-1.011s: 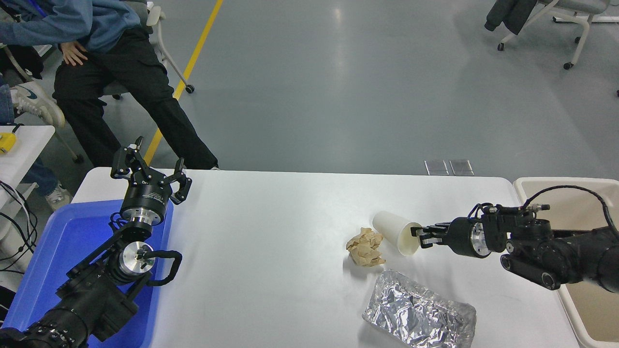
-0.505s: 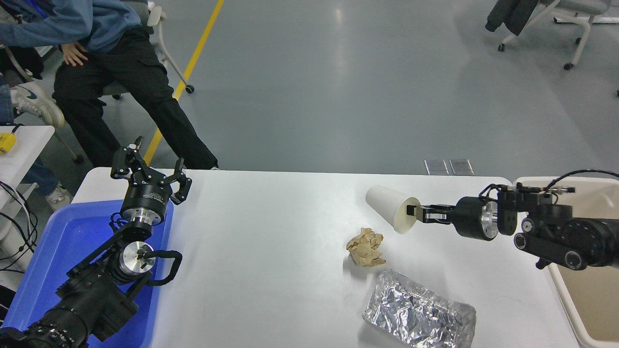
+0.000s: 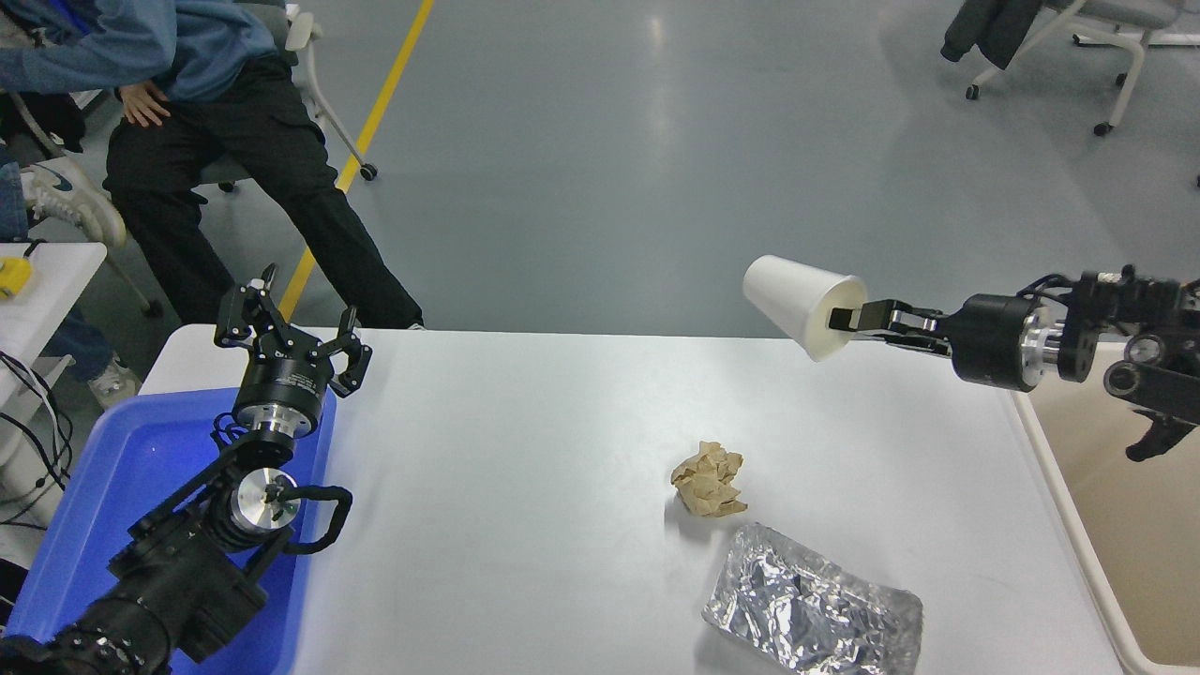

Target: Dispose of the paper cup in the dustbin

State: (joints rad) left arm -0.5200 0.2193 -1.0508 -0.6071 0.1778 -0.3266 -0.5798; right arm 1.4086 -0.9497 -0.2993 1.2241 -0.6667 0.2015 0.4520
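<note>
My right gripper [image 3: 848, 317] is shut on the rim of the white paper cup [image 3: 797, 300]. It holds the cup on its side, well above the table's far edge, with the mouth towards the arm. The beige dustbin [image 3: 1064, 525] stands at the table's right end, partly cut off by the picture's edge; the cup is up and to the left of it. My left arm is parked at the lower left, its gripper [image 3: 289, 323] open over the blue tray.
A crumpled brown paper ball [image 3: 709, 480] and a silver foil tray [image 3: 812, 614] lie on the white table [image 3: 525, 450]. A blue plastic tray [image 3: 122, 478] sits under the left arm. A person [image 3: 187, 112] sits at the far left.
My right gripper has lifted the cup off the table, up and to the right, away from the paper ball. The left arm has not moved.
</note>
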